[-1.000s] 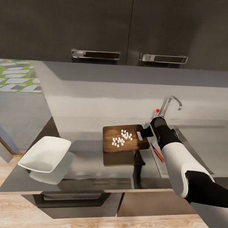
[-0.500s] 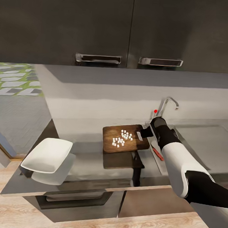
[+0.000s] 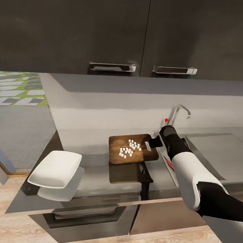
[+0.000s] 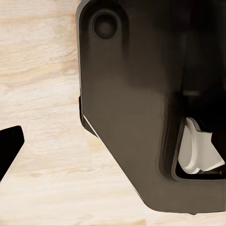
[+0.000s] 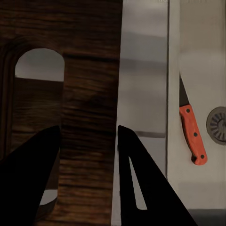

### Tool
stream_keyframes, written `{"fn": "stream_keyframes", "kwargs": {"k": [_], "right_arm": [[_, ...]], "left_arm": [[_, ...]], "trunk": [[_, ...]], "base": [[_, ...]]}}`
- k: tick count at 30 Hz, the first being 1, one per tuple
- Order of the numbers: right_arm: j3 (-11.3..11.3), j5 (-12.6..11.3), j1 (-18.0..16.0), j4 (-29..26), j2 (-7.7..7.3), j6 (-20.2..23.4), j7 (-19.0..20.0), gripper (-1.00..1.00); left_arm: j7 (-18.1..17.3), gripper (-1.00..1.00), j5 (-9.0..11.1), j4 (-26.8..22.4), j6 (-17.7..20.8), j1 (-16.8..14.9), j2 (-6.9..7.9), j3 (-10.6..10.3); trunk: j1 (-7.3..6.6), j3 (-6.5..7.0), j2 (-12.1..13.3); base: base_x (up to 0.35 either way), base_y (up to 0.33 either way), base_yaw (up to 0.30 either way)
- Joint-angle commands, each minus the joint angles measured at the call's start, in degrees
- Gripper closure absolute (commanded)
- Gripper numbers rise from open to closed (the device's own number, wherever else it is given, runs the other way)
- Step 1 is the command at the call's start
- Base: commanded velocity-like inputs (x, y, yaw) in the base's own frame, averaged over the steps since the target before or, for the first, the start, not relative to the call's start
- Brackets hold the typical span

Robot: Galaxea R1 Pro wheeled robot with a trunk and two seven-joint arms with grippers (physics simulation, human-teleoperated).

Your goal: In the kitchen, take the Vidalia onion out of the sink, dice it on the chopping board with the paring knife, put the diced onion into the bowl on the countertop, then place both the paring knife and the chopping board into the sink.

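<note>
The right arm and held board shifted with the camera; right tool clamps the chopping board mid-frame, and tilting could spill the diced onion.

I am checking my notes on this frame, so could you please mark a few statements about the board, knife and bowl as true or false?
1. The right gripper grips the board at its slotted end. True.
2. The white onion dice lie in the bowl. False: they lie on the board; the bowl holds nothing.
3. The knife lies in the sink near the drain. True.
4. The board rests flat on the countertop. False: it is held above it, its reflection below.
</note>
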Motion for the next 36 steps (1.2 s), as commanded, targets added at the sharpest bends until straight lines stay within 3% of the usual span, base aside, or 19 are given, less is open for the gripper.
{"fn": "stream_keyframes", "kwargs": {"k": [1, 12, 22, 36], "right_arm": [[-0.35, 0.62, -0.05, -0.04, 0.08, 0.14, 0.41, 1.0], [-0.35, 0.62, -0.05, 0.38, 0.11, 0.14, 0.41, 1.0], [-0.35, 0.62, -0.05, 0.47, 0.19, 0.08, 0.41, 1.0], [-0.35, 0.62, -0.05, 0.77, 0.2, -0.12, 0.41, 1.0]], "left_arm": [[-0.33, -1.0, 0.59, 0.24, -0.4, -0.1, -0.01, -0.42], [-0.33, -1.0, 0.59, 0.24, -0.38, -0.1, -0.02, -0.42], [-0.33, -1.0, 0.59, 0.24, -0.37, -0.1, -0.01, -0.42], [-0.33, -1.0, 0.59, 0.23, -0.39, -0.1, -0.01, -0.42]], "trunk": [[0.04, -0.03, -0.11], [0.04, 0.9, -0.11], [0.04, 1.72, -0.11], [0.04, 2.9, -0.11]], "base": [[0.0, 0.005, -0.068], [-0.002, 0.011, -0.068], [-0.12, 0.154, -0.059], [-0.034, 0.003, 0.095]]}}
